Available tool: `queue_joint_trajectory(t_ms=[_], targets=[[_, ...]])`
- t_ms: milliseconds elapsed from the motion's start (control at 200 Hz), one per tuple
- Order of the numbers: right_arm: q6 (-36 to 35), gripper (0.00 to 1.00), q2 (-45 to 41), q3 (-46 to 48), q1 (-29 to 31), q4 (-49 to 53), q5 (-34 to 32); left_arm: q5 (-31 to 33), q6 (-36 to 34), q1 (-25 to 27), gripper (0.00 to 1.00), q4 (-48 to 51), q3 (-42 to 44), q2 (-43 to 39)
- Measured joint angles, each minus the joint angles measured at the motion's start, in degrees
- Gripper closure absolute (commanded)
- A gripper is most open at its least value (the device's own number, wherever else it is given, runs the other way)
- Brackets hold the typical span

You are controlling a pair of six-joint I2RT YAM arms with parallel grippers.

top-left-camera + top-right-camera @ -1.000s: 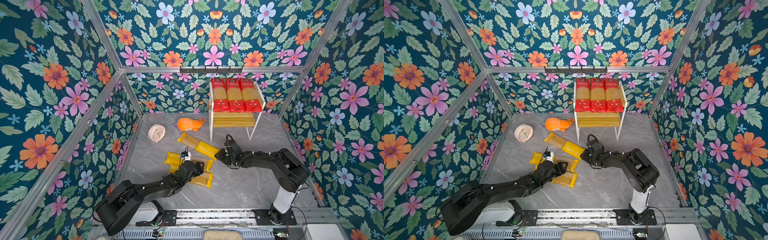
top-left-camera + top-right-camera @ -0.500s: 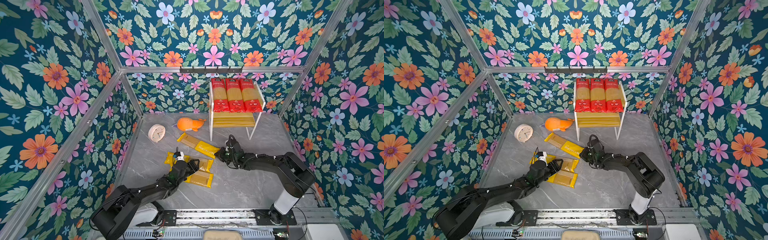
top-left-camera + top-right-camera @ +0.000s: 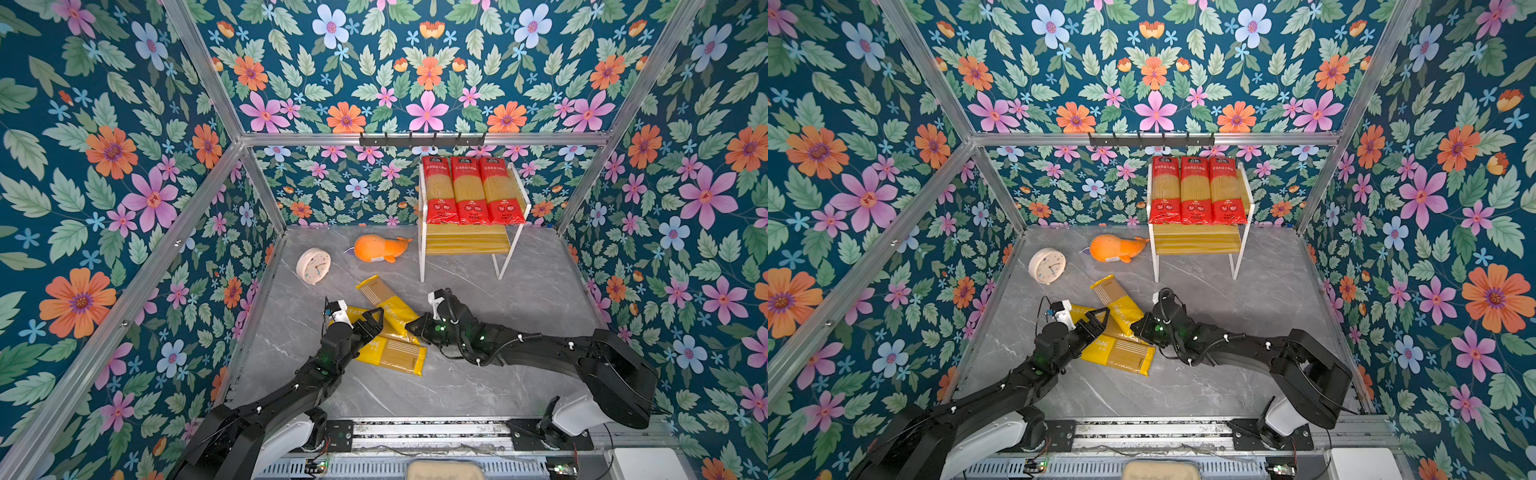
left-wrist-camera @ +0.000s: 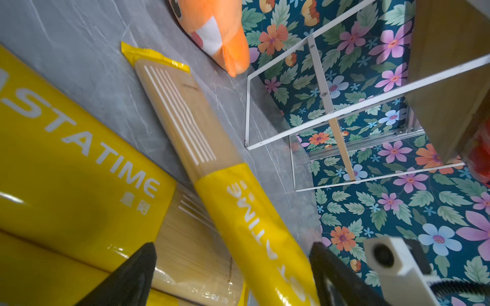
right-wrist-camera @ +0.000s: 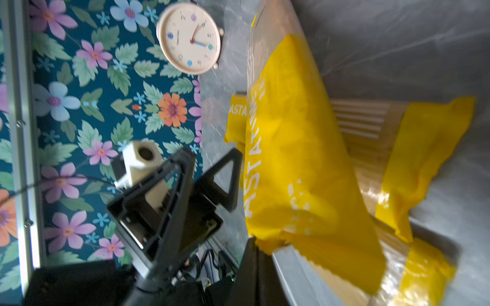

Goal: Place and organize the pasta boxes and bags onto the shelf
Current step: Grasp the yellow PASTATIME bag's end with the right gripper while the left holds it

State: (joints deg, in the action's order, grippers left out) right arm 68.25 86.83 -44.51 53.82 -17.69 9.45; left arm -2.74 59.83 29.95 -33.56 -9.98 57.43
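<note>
The shelf stands at the back right, with three clear red-ended pasta packs side by side on its top board. Three yellow PASTATIME packs lie in a heap on the floor. The top pack lies slanted across the other two. My right gripper is shut on that pack's near end seam. My left gripper hangs open over the same pack, one finger on each side.
An orange plush whale and a round white clock lie on the grey floor to the left of the shelf. A black hook rail runs along the back wall. Flowered walls close in three sides.
My right gripper has shut on the slanted pack's near end and pulled it toward the front. My left gripper has opened wider and shifted a little to the left.
</note>
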Motion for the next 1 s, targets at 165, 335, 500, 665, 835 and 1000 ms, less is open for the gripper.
queue_joint_trajectory(t_ms=[165,335,500,665,835,1000], targets=[[-4.8,0.68,0.2,-0.9,3.3,2.1,5.3,0.4,-2.2,-1.2,0.10,8.2,-3.0,-1.4],[-9.5,0.59,-1.1,-2.3,2.7,7.3,9.0,2.3,-4.5,-1.7,0.16,15.6,-4.3,-3.3],[-15.6,0.53,0.7,-6.9,-2.4,13.5,11.3,2.0,-6.0,-1.6,0.24,17.2,-4.8,-2.3],[-20.4,0.49,8.2,-12.8,-6.5,18.1,12.0,-0.2,-5.7,1.2,0.28,15.1,-3.9,2.1],[-21.9,0.47,17.0,-17.1,-7.0,19.1,12.7,-1.0,-4.5,5.1,0.35,11.4,-3.9,6.0],[-20.4,0.52,19.3,-17.2,-4.8,18.2,13.5,-0.5,-3.2,5.4,0.48,9.6,-2.0,6.7]])
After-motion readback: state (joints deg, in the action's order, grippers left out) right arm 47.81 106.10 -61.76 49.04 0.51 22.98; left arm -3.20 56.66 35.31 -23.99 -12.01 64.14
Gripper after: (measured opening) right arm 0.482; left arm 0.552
